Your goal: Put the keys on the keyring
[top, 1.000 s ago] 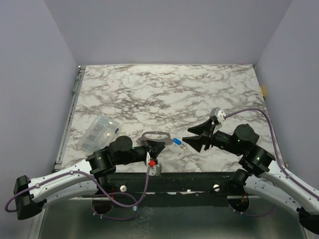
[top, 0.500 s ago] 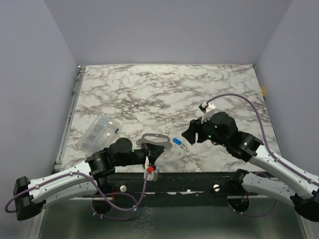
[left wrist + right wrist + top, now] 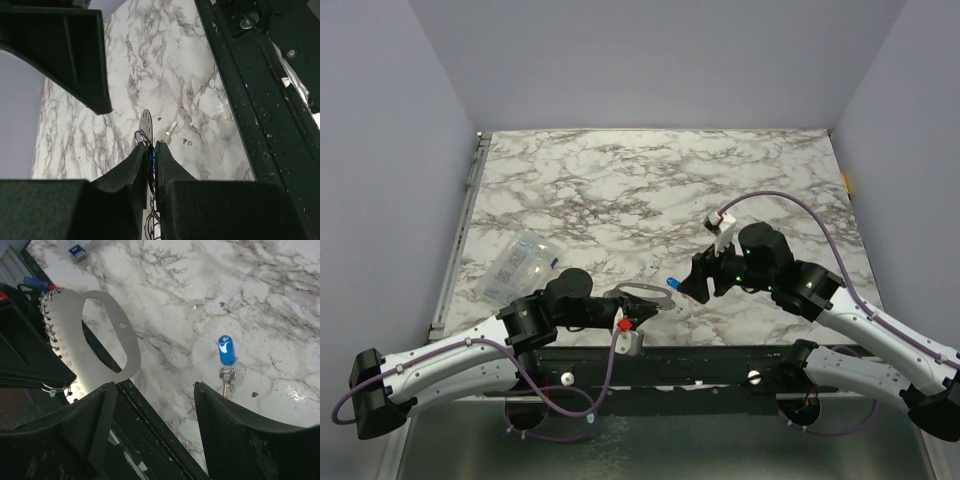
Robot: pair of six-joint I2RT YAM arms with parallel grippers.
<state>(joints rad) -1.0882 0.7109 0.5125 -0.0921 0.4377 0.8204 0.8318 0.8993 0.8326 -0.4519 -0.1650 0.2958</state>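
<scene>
My left gripper [image 3: 631, 308] is shut on the edge of the keyring [image 3: 640, 292], a flat pale grey metal loop held near the table's front edge. In the left wrist view the pads [image 3: 150, 150] pinch it edge-on. In the right wrist view the keyring [image 3: 128, 340] stands tilted at the left, with small holes along its rim. The blue-headed key [image 3: 226, 350] lies on the marble with a silver key [image 3: 227, 378] at its end. It also shows in the top view [image 3: 672, 284]. My right gripper [image 3: 689, 284] is open and empty, just right of the blue key and above it [image 3: 156, 392].
A clear plastic packet [image 3: 520, 262] with printed marks lies at the left of the marble table [image 3: 650, 190]. The black front rail [image 3: 165, 435] runs under my right gripper. A silver key [image 3: 170, 131] lies just beyond the left fingertips.
My right gripper has turned and moved down, close to the blue key and the keyring. My left gripper has shifted slightly right and turned the keyring while still holding it.
</scene>
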